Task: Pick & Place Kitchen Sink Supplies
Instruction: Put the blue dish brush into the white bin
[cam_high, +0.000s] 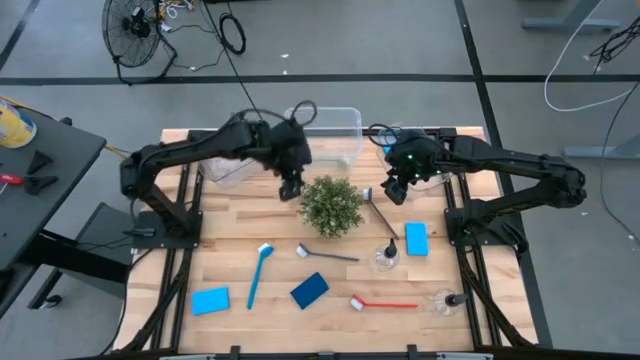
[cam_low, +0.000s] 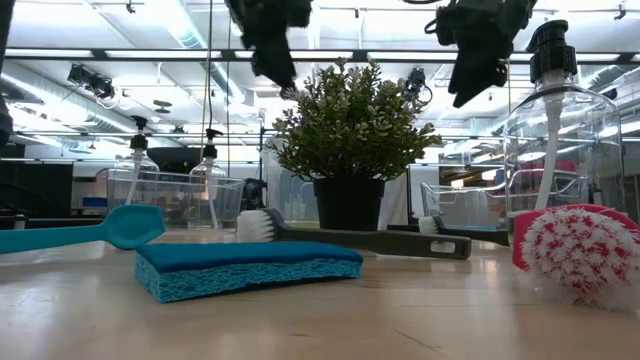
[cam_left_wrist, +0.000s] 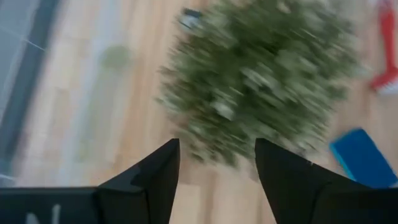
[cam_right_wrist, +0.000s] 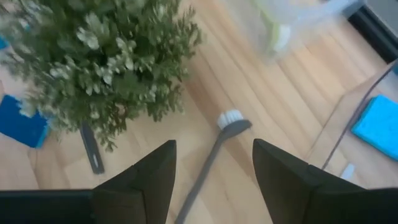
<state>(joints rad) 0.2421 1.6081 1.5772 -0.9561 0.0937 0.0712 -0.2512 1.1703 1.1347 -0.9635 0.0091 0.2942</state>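
My left gripper (cam_high: 290, 186) hangs open in the air just left of the potted plant (cam_high: 331, 205); its wrist view shows the open fingers (cam_left_wrist: 217, 168) over the blurred foliage. My right gripper (cam_high: 395, 190) is open too, above a dark grey brush (cam_high: 379, 212) whose white head (cam_right_wrist: 231, 118) lies between plant and gripper (cam_right_wrist: 214, 174). On the table lie a blue brush (cam_high: 258, 275), a second grey brush (cam_high: 326, 254), a red brush (cam_high: 384, 303), three blue sponges (cam_high: 210, 300) (cam_high: 309, 290) (cam_high: 416, 238) and two clear bottles (cam_high: 386, 258) (cam_high: 447, 300).
Clear plastic bins stand along the far edge (cam_high: 330, 135) (cam_high: 225, 165); one beside my right gripper holds a blue sponge (cam_right_wrist: 379, 124). The plant stands between the two grippers. Bare wood shows between the plant and the near row of supplies (cam_high: 230, 230).
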